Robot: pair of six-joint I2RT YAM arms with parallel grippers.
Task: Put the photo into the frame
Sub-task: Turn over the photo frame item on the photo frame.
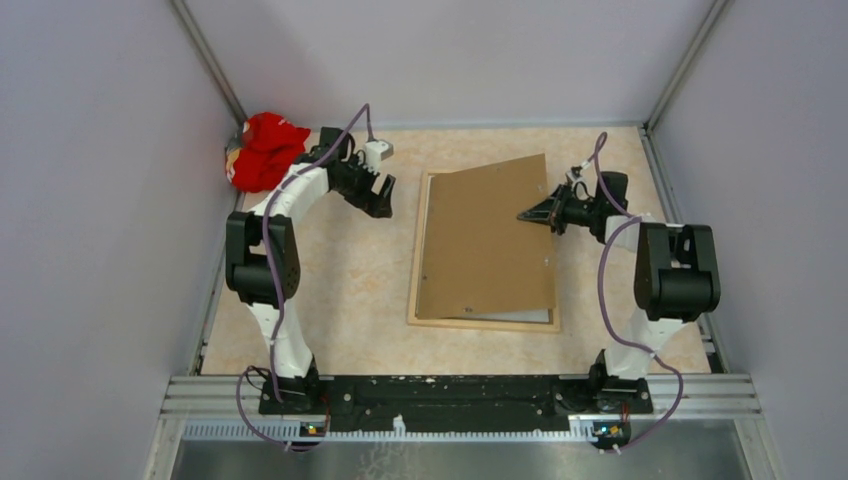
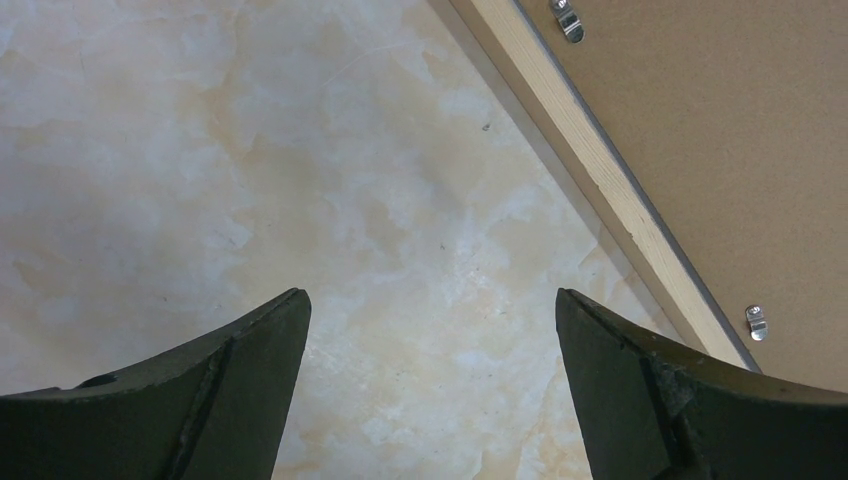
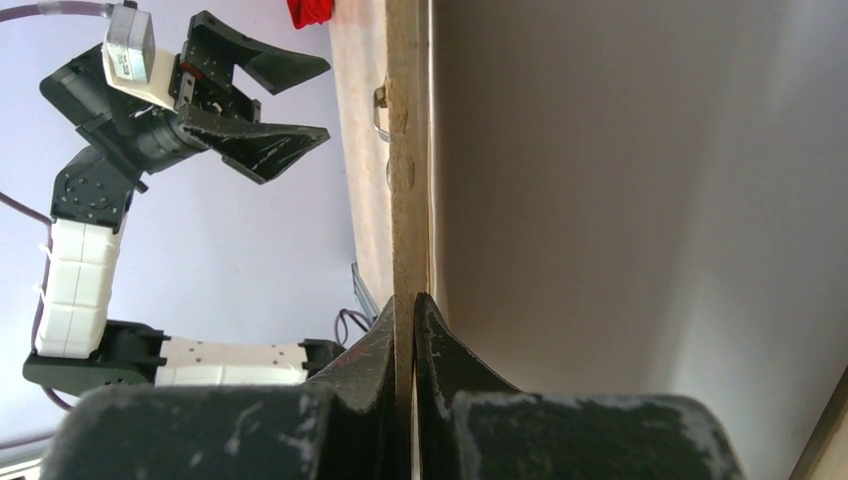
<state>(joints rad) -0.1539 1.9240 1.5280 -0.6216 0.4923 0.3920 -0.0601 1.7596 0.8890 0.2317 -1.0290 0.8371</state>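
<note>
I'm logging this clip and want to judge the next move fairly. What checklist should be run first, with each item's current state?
1. Right gripper holding the backing board: ok, shut on its right edge.
2. Left gripper clear of the frame: ok, open over the table left of the frame.
3. Board squared to the frame: not ok, it lies skewed, with its far right corner past the frame's far rail.
4. Photo seated in the frame: cannot tell, only a whitish strip shows under the board at the near rail.
5. Red cloth out of the way: ok, in the far left corner.
</note>
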